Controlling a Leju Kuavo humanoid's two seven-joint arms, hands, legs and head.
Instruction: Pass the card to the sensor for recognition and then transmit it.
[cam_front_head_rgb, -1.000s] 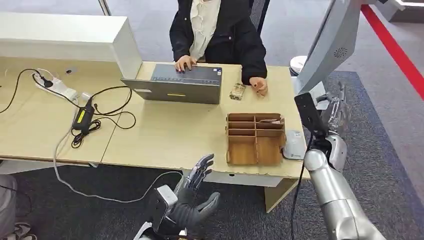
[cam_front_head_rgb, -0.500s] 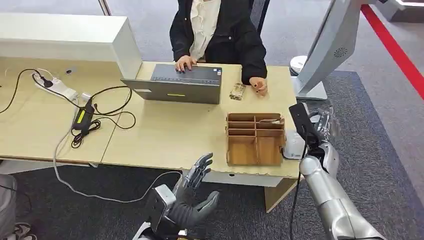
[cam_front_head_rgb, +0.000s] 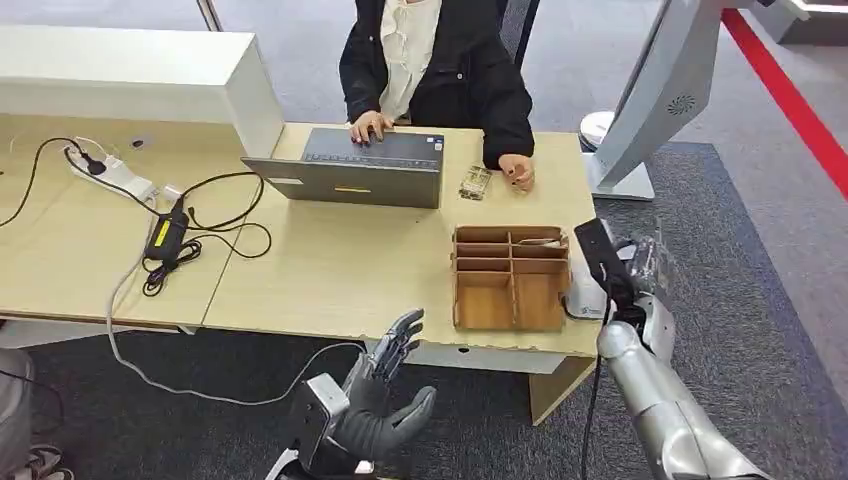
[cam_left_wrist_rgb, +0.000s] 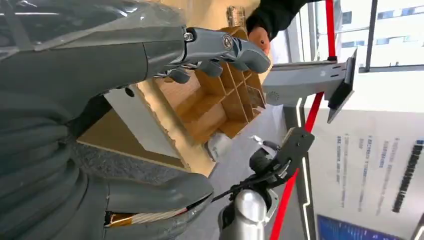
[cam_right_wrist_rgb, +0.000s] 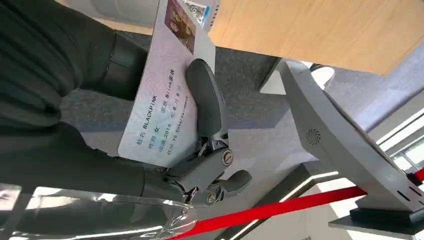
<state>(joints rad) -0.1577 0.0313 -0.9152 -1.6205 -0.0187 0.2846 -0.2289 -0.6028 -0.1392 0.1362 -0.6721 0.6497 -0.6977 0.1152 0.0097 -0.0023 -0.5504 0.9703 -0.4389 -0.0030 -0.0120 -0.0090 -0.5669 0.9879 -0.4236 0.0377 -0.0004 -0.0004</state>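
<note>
Grey carpet surrounds one light wooden desk (cam_front_head_rgb: 330, 270), with a red barrier belt stretched above the floor at the far right. At the desk's right end the right hand (cam_right_wrist_rgb: 165, 165) pinches one card (cam_right_wrist_rgb: 160, 95), a printed ID-style card with a small photo: the thumb presses across its face and the other fingers lie behind it. In the head view that hand (cam_front_head_rgb: 640, 262) hangs just off the desk's right edge, beside one small white card sensor (cam_front_head_rgb: 588, 295). Next to the sensor stands one wooden organizer (cam_front_head_rgb: 510, 278) divided into compartments. The left hand (cam_front_head_rgb: 385, 400) hovers below the desk's front edge, fingers spread and holding nothing. Farther back sit one grey laptop (cam_front_head_rgb: 350, 170) and one seated person (cam_front_head_rgb: 435, 70), and one grey kiosk stand (cam_front_head_rgb: 655, 90) rises on the right.
</note>
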